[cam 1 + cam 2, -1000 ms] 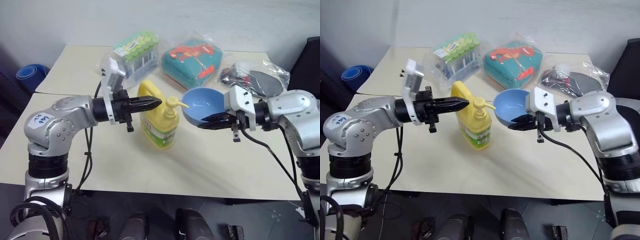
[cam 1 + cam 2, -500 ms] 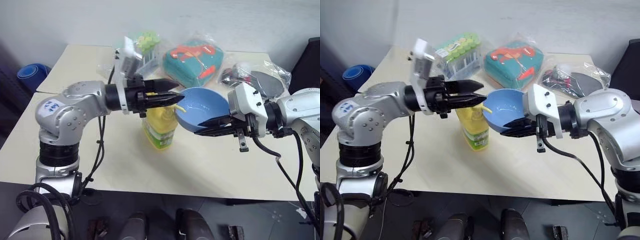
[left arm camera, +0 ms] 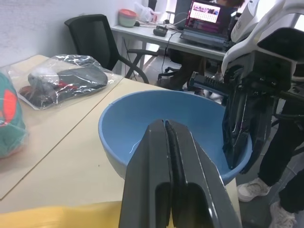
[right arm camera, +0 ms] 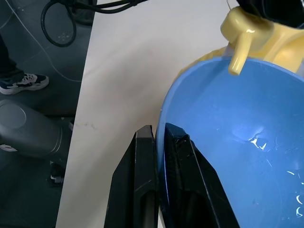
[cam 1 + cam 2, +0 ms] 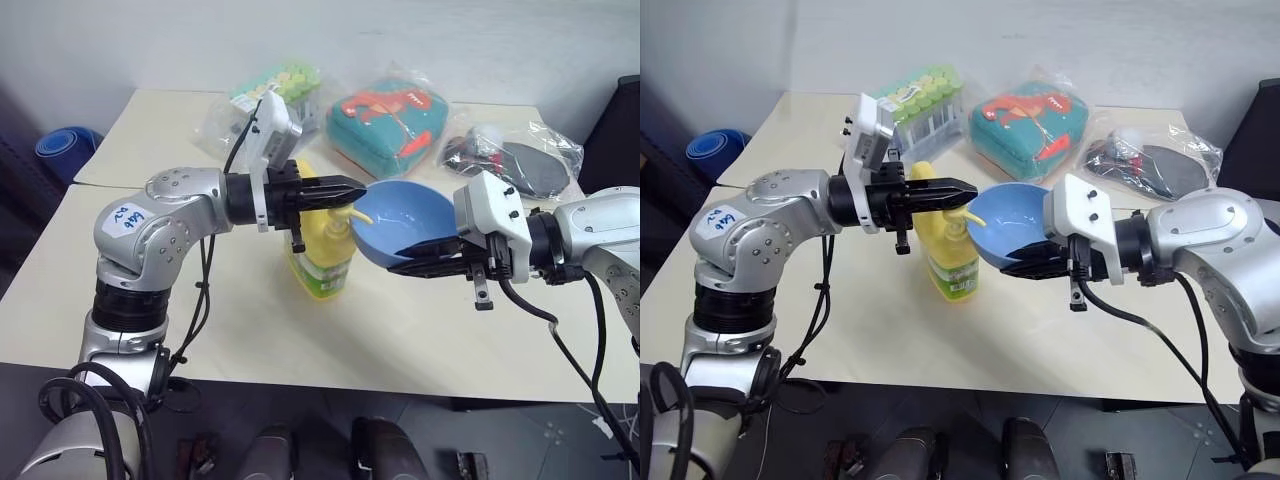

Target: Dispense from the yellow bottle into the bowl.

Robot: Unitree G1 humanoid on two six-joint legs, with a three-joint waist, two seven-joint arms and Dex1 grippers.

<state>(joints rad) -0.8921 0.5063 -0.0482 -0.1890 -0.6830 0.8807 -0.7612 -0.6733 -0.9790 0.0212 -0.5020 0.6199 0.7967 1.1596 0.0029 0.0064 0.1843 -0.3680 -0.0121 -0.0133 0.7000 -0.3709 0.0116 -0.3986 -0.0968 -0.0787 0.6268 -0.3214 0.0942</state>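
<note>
The yellow bottle (image 5: 322, 255) stands upright mid-table, its label facing me. My left gripper (image 5: 357, 187) is shut with nothing in it, pointing sideways just over the yellow pump head (image 5: 341, 213); whether it touches the pump I cannot tell. The light-blue bowl (image 5: 408, 215) hangs tilted beside the bottle, and my right gripper (image 5: 396, 268) is shut on its near rim. In the right wrist view the pump spout (image 4: 236, 53) reaches over the bowl's rim (image 4: 190, 78). The left wrist view looks past the shut fingers (image 3: 161, 156) into the bowl (image 3: 137, 114).
At the back of the table lie a bag of green-capped tubes (image 5: 272, 95), a teal pouch in plastic (image 5: 385, 125) and a bag of dark items (image 5: 515, 152). A blue object (image 5: 62, 152) sits on the floor at the left. Bare tabletop (image 5: 400, 330) lies in front.
The left gripper moved right to over the pump, opened briefly and shut again. The right gripper brought the bowl closer, under the spout.
</note>
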